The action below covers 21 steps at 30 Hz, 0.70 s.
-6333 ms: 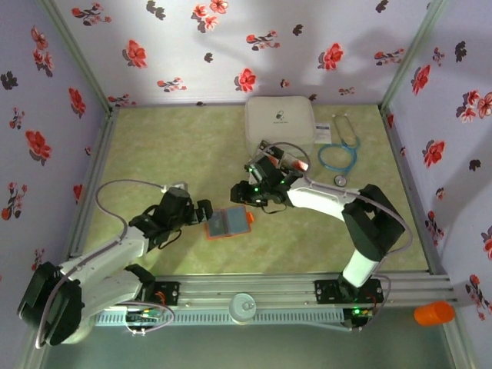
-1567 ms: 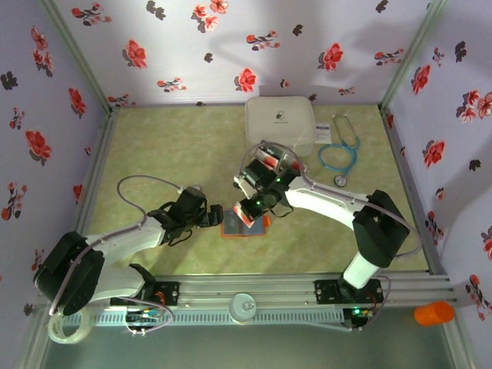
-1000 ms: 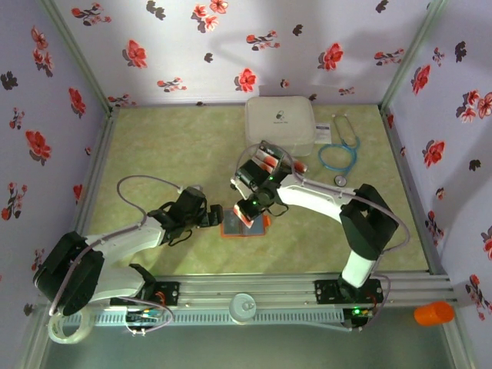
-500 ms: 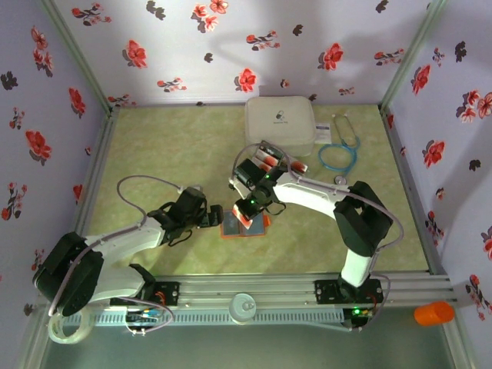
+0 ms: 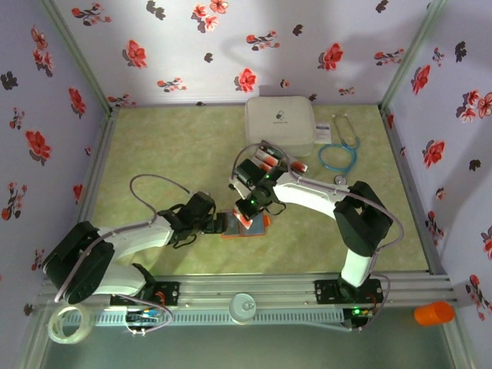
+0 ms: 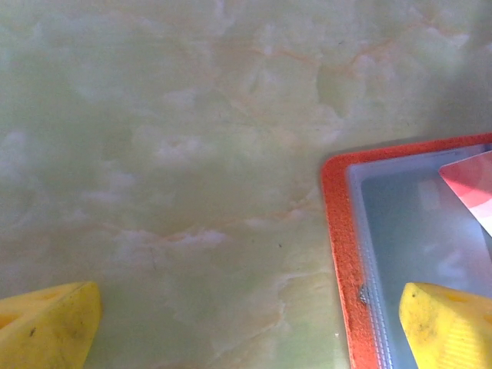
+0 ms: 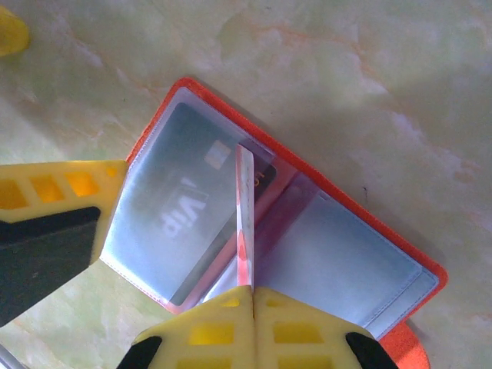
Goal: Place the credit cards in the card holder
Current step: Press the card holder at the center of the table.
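Centrally, card holder on marbled table, flowered walls

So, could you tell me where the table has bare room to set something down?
The table is bare at back left, between the wall and the white case. Crowded: the middle, where left gripper and right gripper meet at the card holder, and around the stethoscope.

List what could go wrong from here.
1. The right hand pinches the card edge-on near the card holder's centre fold; it may miss a pocket mouth and buckle.
2. The left hand is open, one finger over the holder's edge, so the holder might slide when pushed.
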Available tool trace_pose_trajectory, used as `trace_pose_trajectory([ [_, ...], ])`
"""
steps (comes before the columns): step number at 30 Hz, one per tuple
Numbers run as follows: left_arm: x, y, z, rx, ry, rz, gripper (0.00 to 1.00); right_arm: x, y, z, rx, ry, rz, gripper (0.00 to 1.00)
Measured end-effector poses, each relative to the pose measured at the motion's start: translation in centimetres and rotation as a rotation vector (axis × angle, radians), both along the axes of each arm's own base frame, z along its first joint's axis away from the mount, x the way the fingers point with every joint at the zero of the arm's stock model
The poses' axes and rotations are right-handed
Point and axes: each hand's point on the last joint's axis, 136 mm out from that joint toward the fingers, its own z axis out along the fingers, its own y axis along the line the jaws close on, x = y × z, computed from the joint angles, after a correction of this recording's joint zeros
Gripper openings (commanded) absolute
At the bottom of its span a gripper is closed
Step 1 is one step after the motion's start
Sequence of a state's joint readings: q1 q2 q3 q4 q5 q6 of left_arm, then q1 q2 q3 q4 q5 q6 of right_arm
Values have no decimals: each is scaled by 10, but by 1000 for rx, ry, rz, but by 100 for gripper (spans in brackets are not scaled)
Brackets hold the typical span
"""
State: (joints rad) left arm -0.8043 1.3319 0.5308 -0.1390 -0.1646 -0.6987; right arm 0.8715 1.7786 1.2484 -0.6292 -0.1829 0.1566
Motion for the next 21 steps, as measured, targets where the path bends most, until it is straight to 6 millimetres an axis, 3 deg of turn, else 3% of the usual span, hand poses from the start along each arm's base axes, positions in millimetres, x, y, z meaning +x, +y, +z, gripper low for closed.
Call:
trace_pose_trajectory([
  [21, -4, -13, -4, 111, 6, -76, 100, 0, 0, 0, 1, 1, 0, 0],
])
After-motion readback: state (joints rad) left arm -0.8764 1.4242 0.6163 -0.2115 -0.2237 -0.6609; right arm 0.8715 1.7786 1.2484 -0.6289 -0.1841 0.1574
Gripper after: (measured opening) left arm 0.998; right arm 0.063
